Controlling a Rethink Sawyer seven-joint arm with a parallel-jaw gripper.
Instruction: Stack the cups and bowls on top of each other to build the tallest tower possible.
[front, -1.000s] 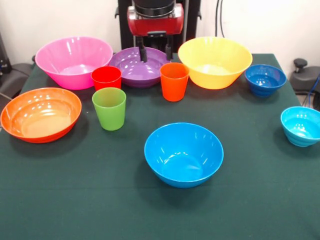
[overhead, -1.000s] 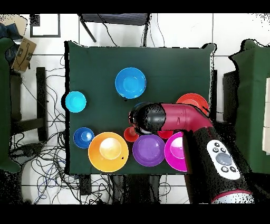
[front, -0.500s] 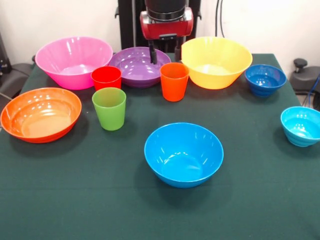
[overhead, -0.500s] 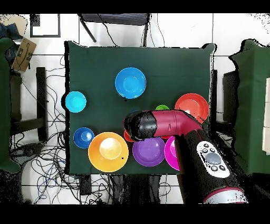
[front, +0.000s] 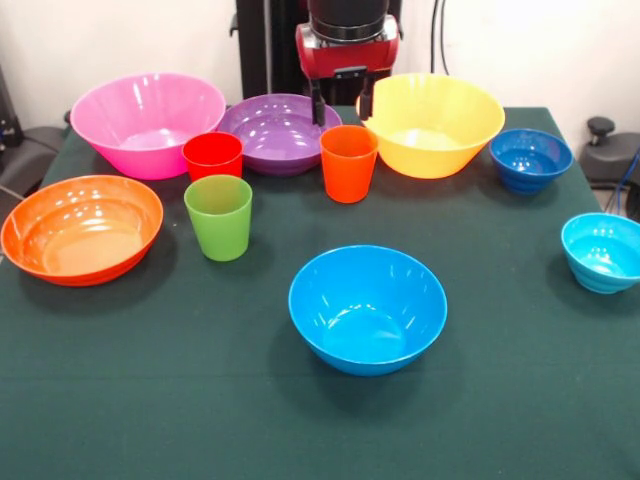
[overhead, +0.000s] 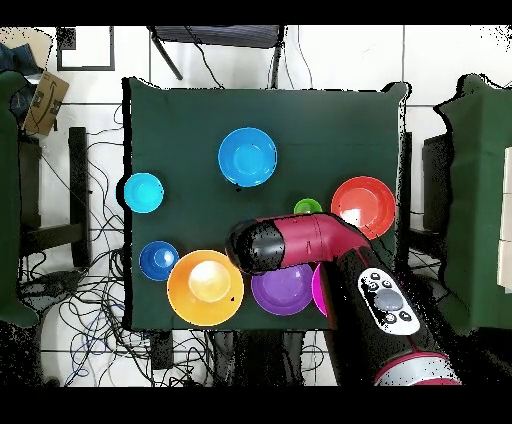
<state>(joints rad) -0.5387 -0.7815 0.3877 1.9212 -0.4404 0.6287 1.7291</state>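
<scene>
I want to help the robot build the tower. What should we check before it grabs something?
1. Hand open: ok, fingers apart.
2. Hand empty: ok.
3. Hand above the orange cup: ok, near it, behind.
4. Cups upright: ok, also red cup and green cup.
5. Blue bowl free as a base: ok, standing alone.
6. Anything stacked yet: not ok, no tower.

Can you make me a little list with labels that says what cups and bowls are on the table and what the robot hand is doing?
cups: red cup, orange cup, green cup, all upright
big bowls: pink bowl, purple bowl, yellow bowl, orange bowl, blue bowl
small bowls: dark blue bowl, cyan bowl
stacked: nothing yet
gripper: open, empty, above the orange cup
</scene>
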